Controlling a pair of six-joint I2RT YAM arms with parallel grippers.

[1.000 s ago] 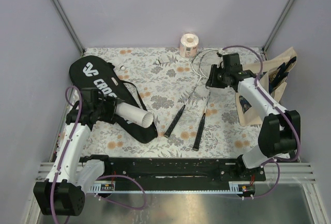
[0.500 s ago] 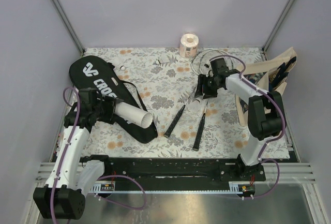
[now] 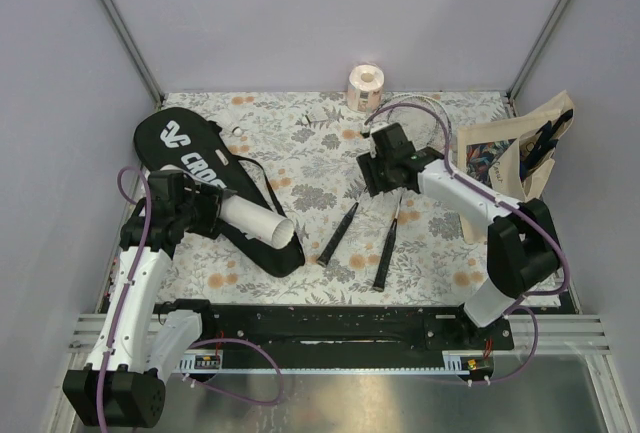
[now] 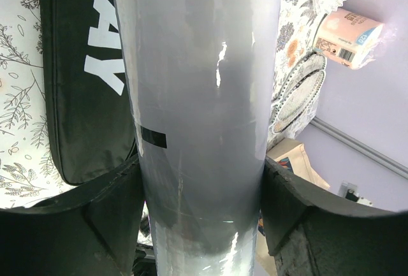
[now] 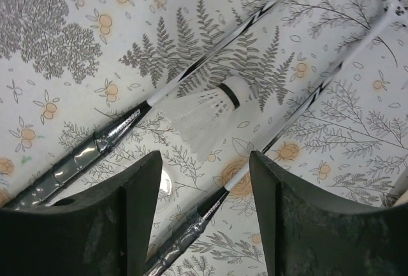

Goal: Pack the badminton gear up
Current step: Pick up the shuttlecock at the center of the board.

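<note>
My left gripper (image 3: 210, 211) is shut on the white tube (image 3: 262, 221), which lies across the long black racket bag (image 3: 188, 151). In the left wrist view the tube (image 4: 204, 65) fills the gap between both fingers, with the bag (image 4: 76, 97) to its left. Two thin rackets lie side by side mid-table, black handles (image 3: 337, 237) (image 3: 385, 261) toward me. My right gripper (image 3: 373, 183) hovers open above their shafts. In the right wrist view a white shuttlecock (image 5: 204, 107) lies between the two racket shafts (image 5: 191, 69) (image 5: 306, 97), just beyond my open right gripper (image 5: 204, 206).
A beige printed tote bag (image 3: 495, 168) leans at the right edge. A pinkish paper roll (image 3: 365, 86) stands at the back wall. A small white shuttlecock (image 3: 240, 131) lies beside the bag's head. The arms' black base rail (image 3: 320, 323) runs along the near edge.
My right arm has moved a little left and lower above the rackets, and its jaws have opened wider. The left arm and tube have not moved.
</note>
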